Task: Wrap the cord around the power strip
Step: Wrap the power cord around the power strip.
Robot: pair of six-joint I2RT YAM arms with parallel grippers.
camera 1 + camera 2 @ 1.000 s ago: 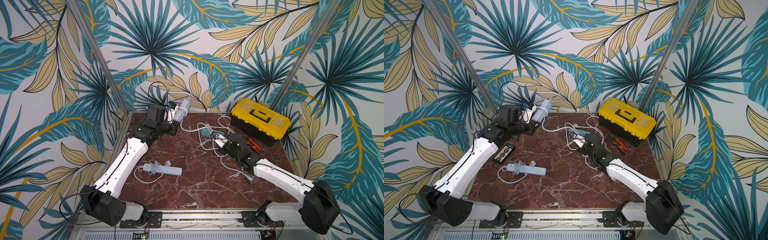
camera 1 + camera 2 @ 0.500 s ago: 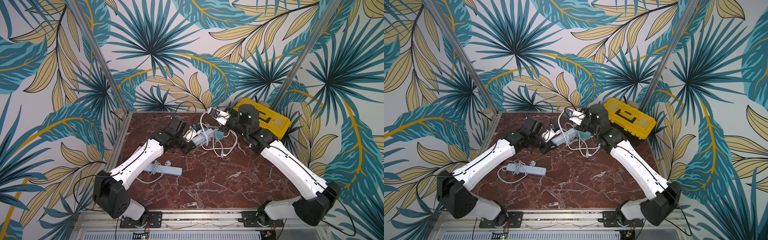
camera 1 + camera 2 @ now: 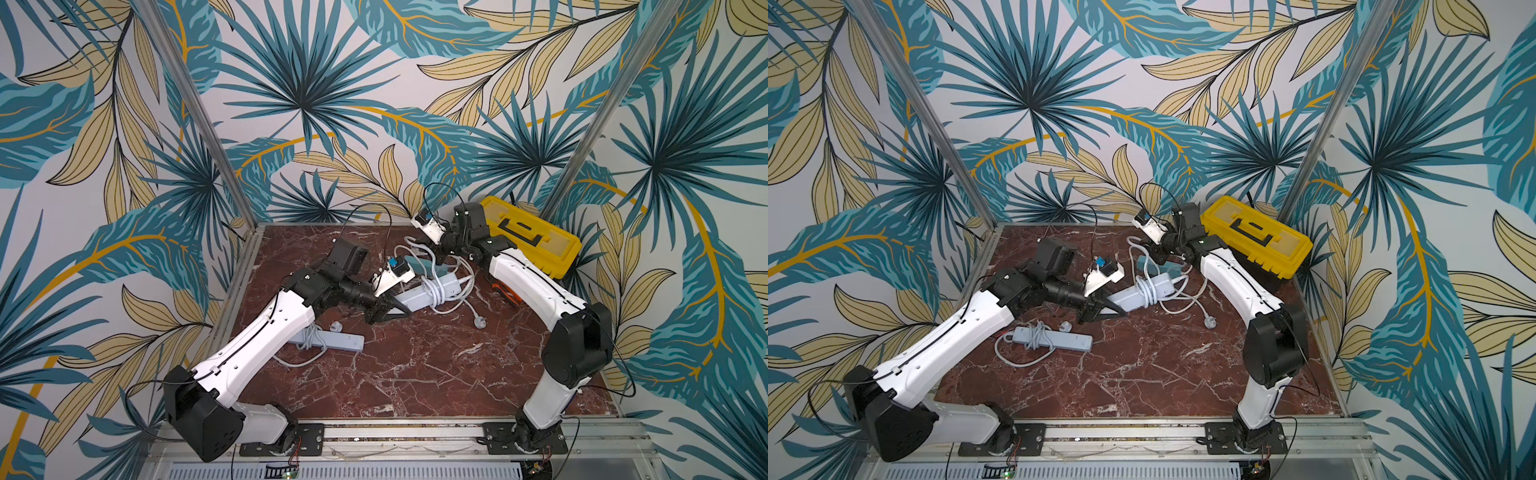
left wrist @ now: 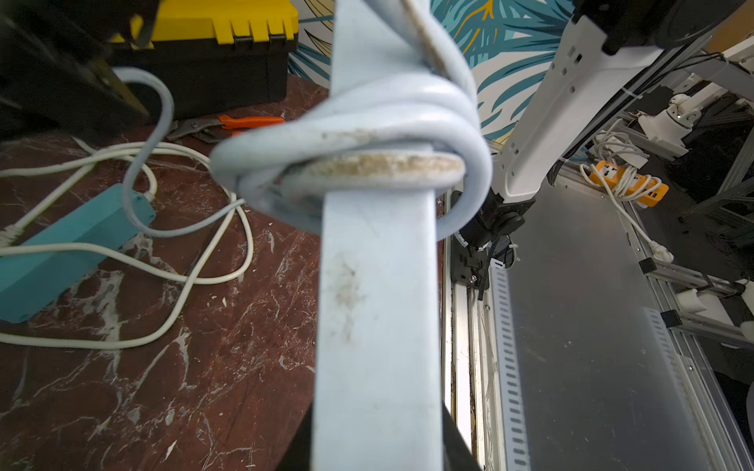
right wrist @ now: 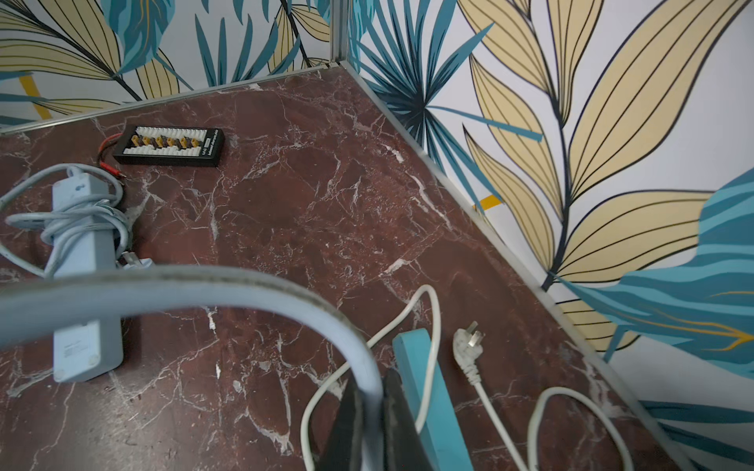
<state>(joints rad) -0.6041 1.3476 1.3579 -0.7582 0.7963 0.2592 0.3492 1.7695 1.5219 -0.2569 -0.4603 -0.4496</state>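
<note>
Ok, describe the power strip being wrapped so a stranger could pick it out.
Find the yellow toolbox in the far right corner; in front of it, the left gripper holds a pale blue-grey power strip. The teal strip beside it and the other pale strip near the left arm lie free on the table; this one is gripped at one end, cord coiled round its middle.

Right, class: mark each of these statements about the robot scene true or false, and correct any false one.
1. The left gripper holds one end of the pale power strip. True.
2. The right gripper is open and empty. False: it is shut on the cord.
3. The yellow toolbox stands open. False: its lid is shut.
4. A second power strip, cord wound round it, lies on the table. True.
</note>
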